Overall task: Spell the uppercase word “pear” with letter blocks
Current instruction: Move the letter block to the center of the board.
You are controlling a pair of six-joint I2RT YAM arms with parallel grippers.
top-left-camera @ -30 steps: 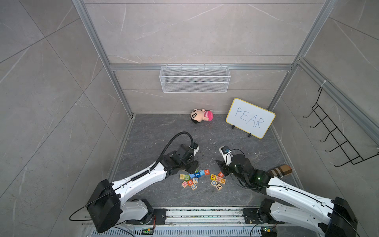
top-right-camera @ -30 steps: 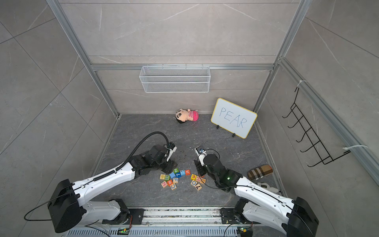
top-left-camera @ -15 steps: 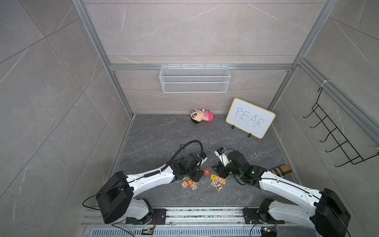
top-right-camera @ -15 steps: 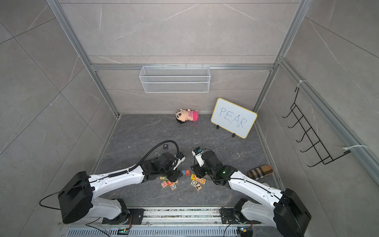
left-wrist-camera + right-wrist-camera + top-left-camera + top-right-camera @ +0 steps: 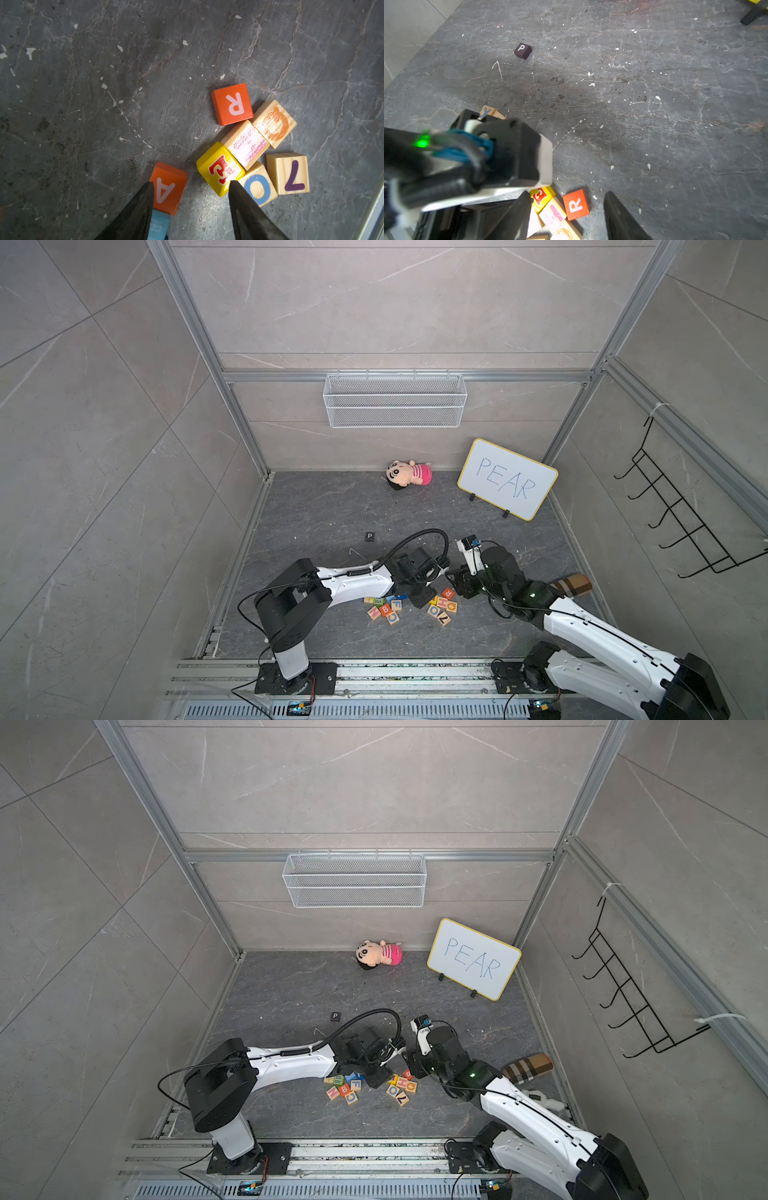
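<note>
Grey slate floor (image 5: pixel 104 83) is lying bare around most of the blocks. It is leaving wide room on every side of the black P (image 5: pixel 370 536), which is sitting alone, letter up, well apart from the pile (image 5: pixel 442 608) and both arms, on the doll's (image 5: pixel 409 475) side. The left gripper (image 5: pixel 191 182) is hanging low over the pile with its jaws spread and pinching nothing. The orange-red A (image 5: pixel 168 187) is lying just inside one finger, its edge at that finger's inner side, and a blue block (image 5: pixel 159 225) is showing at its edge nearest the wrist. The other finger's tip is overlapping a corner of the yellow E (image 5: pixel 220 168); whether they are touching I cannot tell. A strip of bare floor is showing between A and E. The E is pressing against a pink-scribbled block (image 5: pixel 246 144) and an O block (image 5: pixel 257 189), so it is hemmed there and free on the side facing the A. The red R (image 5: pixel 232 104) is meeting the pile along one side only, with open floor around its other sides. The right gripper (image 5: pixel 568 192) is also standing spread and empty; in its wrist view the R is showing between the fingers, touching neither. In both top views the two wrists are crowding close together above the pile, while the whiteboard (image 5: pixel 507 479) is standing far off near the back wall.
</note>
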